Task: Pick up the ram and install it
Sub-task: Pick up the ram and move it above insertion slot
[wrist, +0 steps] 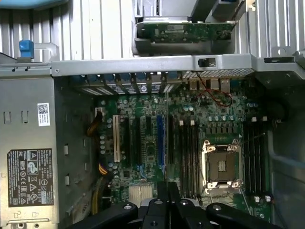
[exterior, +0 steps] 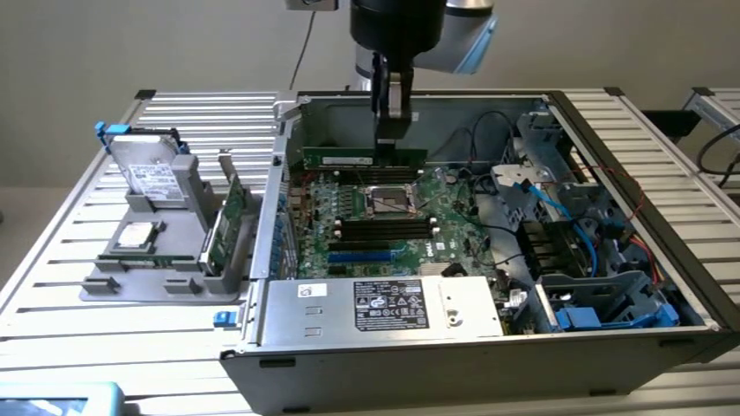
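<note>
A lab: opened computer case (exterior: 463, 368) on slatted aluminium bench (exterior: 58, 260).

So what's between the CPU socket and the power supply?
Exterior view: long black slots, then a blue slot, between CPU socket and power supply.

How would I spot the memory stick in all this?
Find the open computer case, then the gripper reaching down into it. The ram is the long, narrow green strip clamped in it; the broader green card stands outside the case.
</note>
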`<action>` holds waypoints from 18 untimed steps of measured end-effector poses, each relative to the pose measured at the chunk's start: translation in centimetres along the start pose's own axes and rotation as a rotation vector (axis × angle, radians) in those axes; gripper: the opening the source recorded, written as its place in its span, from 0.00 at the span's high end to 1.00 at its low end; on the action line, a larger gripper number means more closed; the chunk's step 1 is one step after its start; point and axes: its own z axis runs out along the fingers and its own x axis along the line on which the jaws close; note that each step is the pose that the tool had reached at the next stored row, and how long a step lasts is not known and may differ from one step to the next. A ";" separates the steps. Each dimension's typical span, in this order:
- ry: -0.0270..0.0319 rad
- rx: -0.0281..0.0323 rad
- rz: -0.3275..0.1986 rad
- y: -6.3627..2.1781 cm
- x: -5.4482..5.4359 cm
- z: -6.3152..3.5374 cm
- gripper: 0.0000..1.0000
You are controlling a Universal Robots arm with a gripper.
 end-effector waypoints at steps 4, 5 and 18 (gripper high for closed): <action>0.0000 0.0000 0.000 -1.11 -1.0 0.19 0.88; 0.0000 0.0000 0.000 -1.40 -1.3 0.24 0.88; 0.0005 0.0002 0.000 -2.72 -4.9 0.83 0.88</action>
